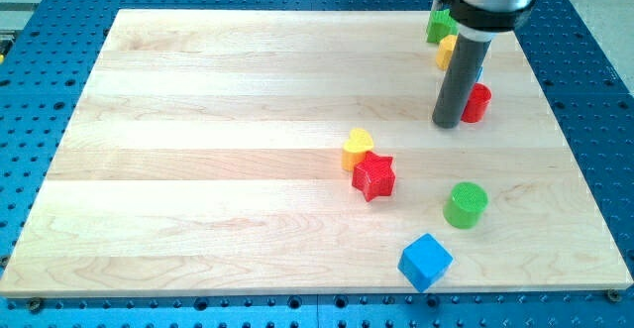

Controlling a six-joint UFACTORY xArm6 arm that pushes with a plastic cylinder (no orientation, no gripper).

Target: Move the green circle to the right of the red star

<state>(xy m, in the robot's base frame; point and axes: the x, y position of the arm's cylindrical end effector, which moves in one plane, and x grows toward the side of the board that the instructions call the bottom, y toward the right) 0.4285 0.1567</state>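
The green circle [466,205] stands on the wooden board toward the view's lower right. The red star [373,176] lies to its left and a little higher, touching a yellow heart [358,147] at its upper left. My tip [447,124] rests on the board above the green circle, well apart from it and up and to the right of the red star. The rod hides part of the blocks behind it.
A red block [477,102] sits just right of my tip. A yellow block [447,52] and a green block [438,24] lie behind the rod near the view's top. A blue cube [425,262] sits near the board's bottom edge [317,290].
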